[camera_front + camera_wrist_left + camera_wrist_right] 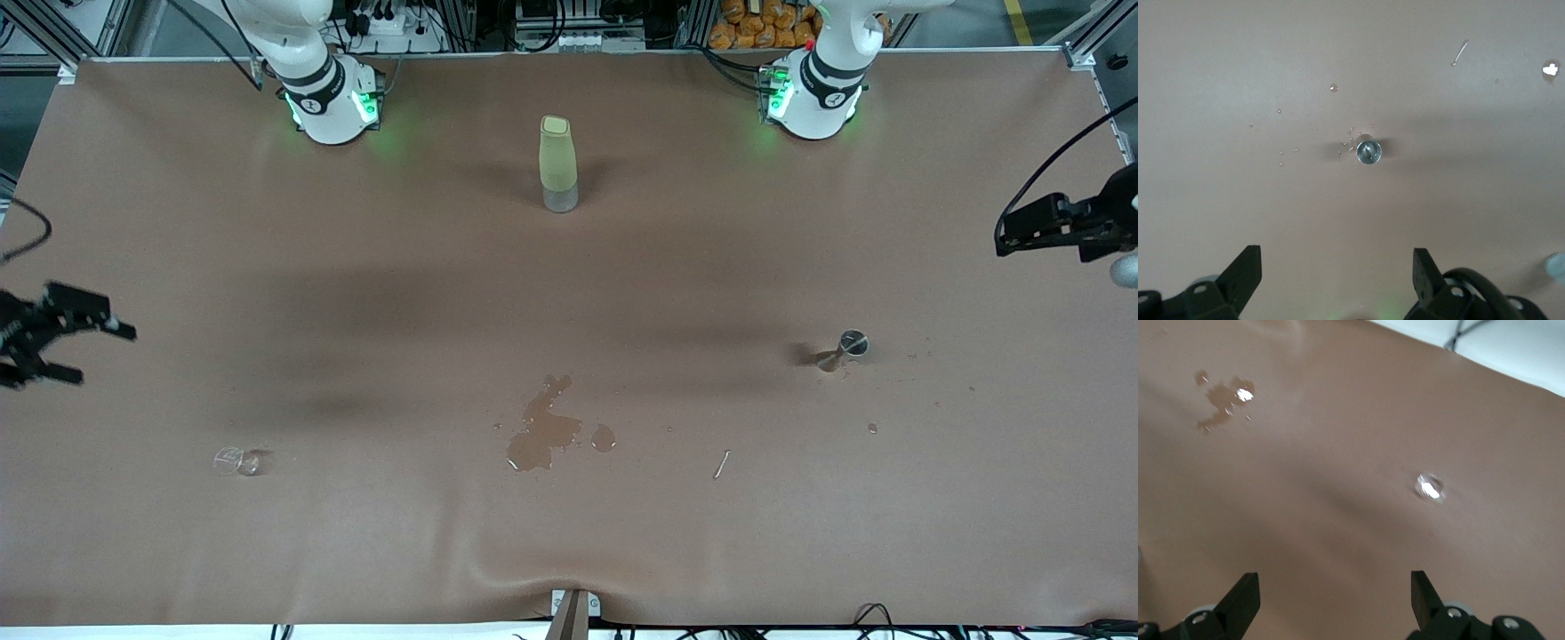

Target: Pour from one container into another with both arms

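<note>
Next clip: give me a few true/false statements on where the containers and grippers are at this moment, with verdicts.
1. The green bottle stands upright between the two arm bases. True.
2. The left gripper holds the metal cup. False: its fingers are open and empty, above the table.
3. A puddle lies on the brown table cover. True.
4. The right gripper grips the small clear glass. False: it hangs open, and the glass sits untouched on the table.

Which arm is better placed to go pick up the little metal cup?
Left. The left gripper hangs open at that end of the table, and the metal cup sits centred in its wrist view. The right gripper is at the other end.
</note>
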`<state>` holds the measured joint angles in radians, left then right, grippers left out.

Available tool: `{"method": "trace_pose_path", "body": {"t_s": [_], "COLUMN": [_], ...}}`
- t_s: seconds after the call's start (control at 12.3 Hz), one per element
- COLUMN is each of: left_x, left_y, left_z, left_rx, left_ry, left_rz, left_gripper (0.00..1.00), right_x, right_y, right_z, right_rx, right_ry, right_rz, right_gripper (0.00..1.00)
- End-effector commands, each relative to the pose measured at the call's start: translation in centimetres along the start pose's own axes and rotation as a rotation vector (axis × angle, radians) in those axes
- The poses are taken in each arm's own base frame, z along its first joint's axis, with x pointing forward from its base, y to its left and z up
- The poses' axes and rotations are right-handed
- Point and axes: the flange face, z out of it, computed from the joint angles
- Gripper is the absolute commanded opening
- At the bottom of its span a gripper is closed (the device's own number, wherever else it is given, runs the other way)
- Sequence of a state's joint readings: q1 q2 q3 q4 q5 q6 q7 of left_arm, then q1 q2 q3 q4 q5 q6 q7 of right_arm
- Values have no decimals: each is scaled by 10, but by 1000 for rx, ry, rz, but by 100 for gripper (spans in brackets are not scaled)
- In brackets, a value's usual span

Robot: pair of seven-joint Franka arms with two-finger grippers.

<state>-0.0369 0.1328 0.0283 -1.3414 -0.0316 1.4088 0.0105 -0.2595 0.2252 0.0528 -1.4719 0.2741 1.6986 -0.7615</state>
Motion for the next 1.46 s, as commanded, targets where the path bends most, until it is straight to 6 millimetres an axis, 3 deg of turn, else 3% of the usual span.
{"method": "trace_pose_path", "body": {"t_s": [0.0,0.24,0.65,0.89,1.38], "left_x": [-28,-49,-53,-54,-58], "left_y": [6,3,1,4,5], "left_z": [-1,-3,-14,-30,-33], "left_rx": [20,17,6,12,15], "left_ry": [7,52,77,111,100], "left_rz": [-52,-90,-159,-140,-142], "left_gripper": [100,100,100,100,100], "right_x": [-37,-36,-34,-42,-43], "right_y": [-46,-67,-102,-106,-110], "right_z": [-30,-40,-38,-41,-46], "right_rx": [-112,-168,-221,-220,-241], "right_ry": [-61,-90,-92,-105,-109], "right_rz": [91,231,497,613,600], "right_gripper": [100,100,100,100,100]}}
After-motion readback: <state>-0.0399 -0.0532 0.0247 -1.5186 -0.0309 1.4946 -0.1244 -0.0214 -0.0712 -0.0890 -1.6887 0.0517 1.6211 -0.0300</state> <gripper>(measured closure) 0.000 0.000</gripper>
